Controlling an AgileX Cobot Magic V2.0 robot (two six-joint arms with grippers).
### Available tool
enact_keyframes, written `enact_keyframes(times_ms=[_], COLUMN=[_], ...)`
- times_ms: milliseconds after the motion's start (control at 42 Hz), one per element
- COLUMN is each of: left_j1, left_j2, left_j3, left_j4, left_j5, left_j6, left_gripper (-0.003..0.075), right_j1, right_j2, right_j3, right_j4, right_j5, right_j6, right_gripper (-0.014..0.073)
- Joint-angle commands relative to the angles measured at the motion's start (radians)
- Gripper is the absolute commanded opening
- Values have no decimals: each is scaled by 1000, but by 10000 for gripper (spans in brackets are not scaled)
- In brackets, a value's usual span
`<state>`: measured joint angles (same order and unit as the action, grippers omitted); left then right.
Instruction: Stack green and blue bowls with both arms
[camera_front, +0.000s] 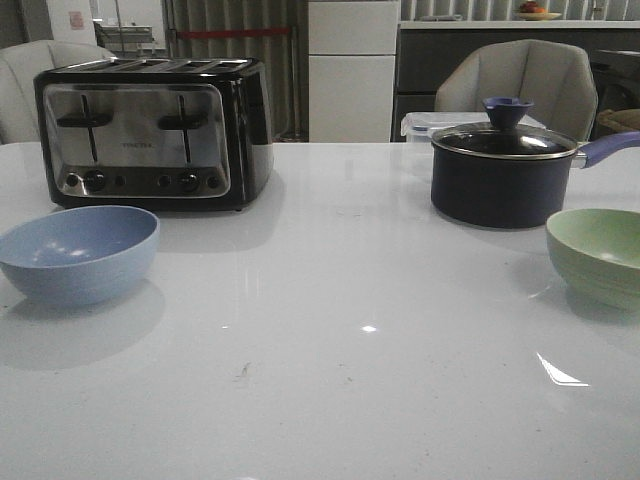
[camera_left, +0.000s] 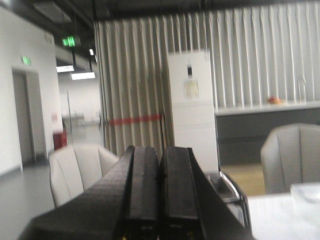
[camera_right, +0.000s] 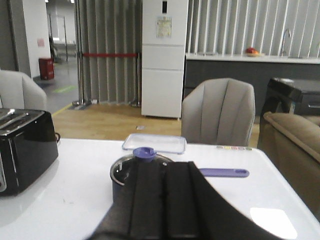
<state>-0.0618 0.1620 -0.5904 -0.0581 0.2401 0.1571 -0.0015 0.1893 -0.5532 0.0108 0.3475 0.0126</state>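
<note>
A pale, glossy tabletop (camera_front: 330, 330) stretches toward a room with grey curtains, a white cabinet and padded chairs behind it. The blue bowl (camera_front: 78, 252) sits upright near the tabletop's left edge, just in front of a black and chrome toaster (camera_front: 155, 130). The green bowl (camera_front: 598, 254) stands far off at the right edge, partly cut by the frame, just in front of a dark navy saucepan (camera_front: 505, 172) with a glass lid and a purple handle. The two bowls are well apart, with bare surface between them. No arm shows in the front view. In the left wrist view, the left pincer (camera_left: 161, 195) has its black fingers pressed together, holding nothing. The right pincer (camera_right: 162, 200) is likewise closed and empty, raised above the tabletop with the saucepan beyond it.
</note>
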Motion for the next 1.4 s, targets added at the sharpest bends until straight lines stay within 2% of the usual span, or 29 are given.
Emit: enact_keyframes(times_ms=[0, 95, 286, 500, 762, 833, 905, 952, 1000, 1048, 1095, 1214, 1381], left_j1=[1, 1, 1, 1, 1, 1, 1, 1, 1, 1, 1, 1, 1], left_j2=[107, 189, 296, 383, 450, 457, 457, 457, 457, 457, 457, 457, 457], left_j3=[-122, -168, -154, -114, -101, -101, -101, -101, -101, -101, -101, -101, -101], left_j4=[-6, -6, -6, -15, -15, -18, -24, -25, -29, -33, -43, -45, -45], left_j5=[104, 223, 327, 404, 402, 400, 386, 369, 358, 349, 340, 331, 331], left_j6=[-8, -8, -8, -8, -8, -10, -10, -10, -10, -10, -10, -10, -10], left_gripper=[93, 93, 93, 93, 97, 149, 286, 393, 470, 526, 543, 540, 540], right_j1=[-4, -4, -4, -4, -4, -4, -4, -4, -4, -4, -4, -21, -122], right_j2=[112, 197, 330, 456, 565, 587, 610, 621, 632, 642, 659, 726, 861], right_j3=[-112, -153, -145, -145, -145, -145, -145, -145, -145, -145, -146, -176, -265], right_j4=[-5, -5, -5, -5, -5, -5, -5, -5, -5, -5, -11, -11, 9], right_j5=[47, 128, 234, 348, 403, 405, 397, 386, 378, 370, 368, 375, 420], right_j6=[-2, -2, -2, -2, -2, -2, -2, -3, -3, -3, -3, -2, -2], right_gripper=[59, 59, 59, 59, 64, 122, 248, 368, 454, 503, 527, 522, 522])
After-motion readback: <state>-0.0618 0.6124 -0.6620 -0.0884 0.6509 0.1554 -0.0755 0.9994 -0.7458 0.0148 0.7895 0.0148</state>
